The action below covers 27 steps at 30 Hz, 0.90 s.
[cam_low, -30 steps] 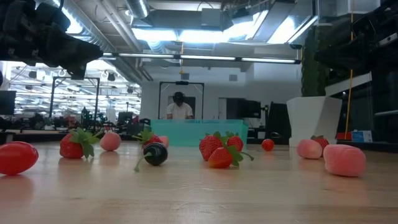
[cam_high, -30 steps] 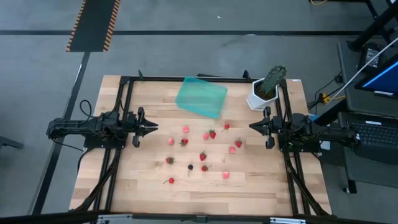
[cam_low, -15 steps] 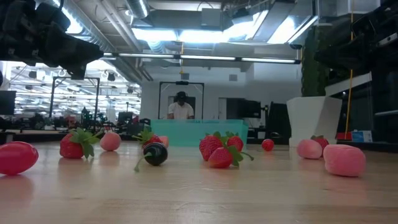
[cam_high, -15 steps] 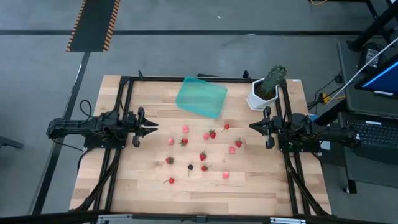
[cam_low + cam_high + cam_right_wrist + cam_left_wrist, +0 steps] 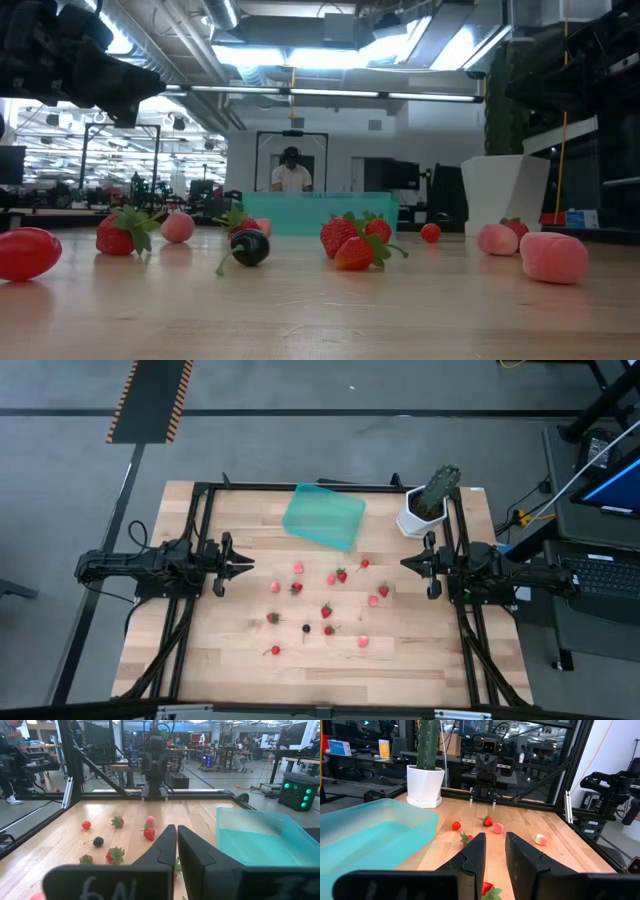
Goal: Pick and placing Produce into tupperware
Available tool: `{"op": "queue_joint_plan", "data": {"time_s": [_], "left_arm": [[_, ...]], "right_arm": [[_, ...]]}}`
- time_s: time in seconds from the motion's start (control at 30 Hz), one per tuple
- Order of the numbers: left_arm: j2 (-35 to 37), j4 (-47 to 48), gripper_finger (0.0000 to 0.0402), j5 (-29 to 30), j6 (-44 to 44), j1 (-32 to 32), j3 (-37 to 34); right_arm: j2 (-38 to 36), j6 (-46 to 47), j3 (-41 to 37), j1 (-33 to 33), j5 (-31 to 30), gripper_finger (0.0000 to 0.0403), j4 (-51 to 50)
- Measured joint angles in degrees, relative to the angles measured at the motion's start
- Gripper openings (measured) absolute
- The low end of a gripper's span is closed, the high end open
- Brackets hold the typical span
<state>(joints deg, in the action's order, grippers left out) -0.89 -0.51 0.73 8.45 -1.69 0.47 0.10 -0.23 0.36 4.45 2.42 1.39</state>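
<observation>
Near edge of the wooden tabletop [image 5: 200, 660]: a red cherry-like fruit lies alone, then a pale pink berry [image 5: 363, 641]. Just past them, the dark blackish berry [image 5: 306, 627] sits between two red strawberries [image 5: 272, 618]. Mid-table more berries scatter loose, red and pink mixed, none in a gripper.

Left gripper [image 5: 247, 566] hovers at the left side of the scatter, pointing inward, fingers [image 5: 472, 855] slightly apart with a narrow gap, holding nothing. Right gripper [image 5: 406, 564] faces it from the right side, fingers [image 5: 162, 845] pressed nearly together, empty.

Far side: the teal tupperware [image 5: 323, 515] rests on the tabletop near the back edge, tilted askew, no berries inside. Beside it at the back right corner, a green cactus [image 5: 437, 487] in a white pot [image 5: 415, 518].

Beyond the table, a person [image 5: 291, 172] shows in the low view.
</observation>
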Motion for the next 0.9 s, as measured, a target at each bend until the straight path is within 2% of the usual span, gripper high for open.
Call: {"op": "queue_joint_plan", "data": {"time_s": [0.9], "left_arm": [[0.0,-0.3,0.0025,0.0,0.0,0.0,0.0]], "right_arm": [[0.0,0.1,0.0,0.0,0.0,0.0021,0.0]]}}
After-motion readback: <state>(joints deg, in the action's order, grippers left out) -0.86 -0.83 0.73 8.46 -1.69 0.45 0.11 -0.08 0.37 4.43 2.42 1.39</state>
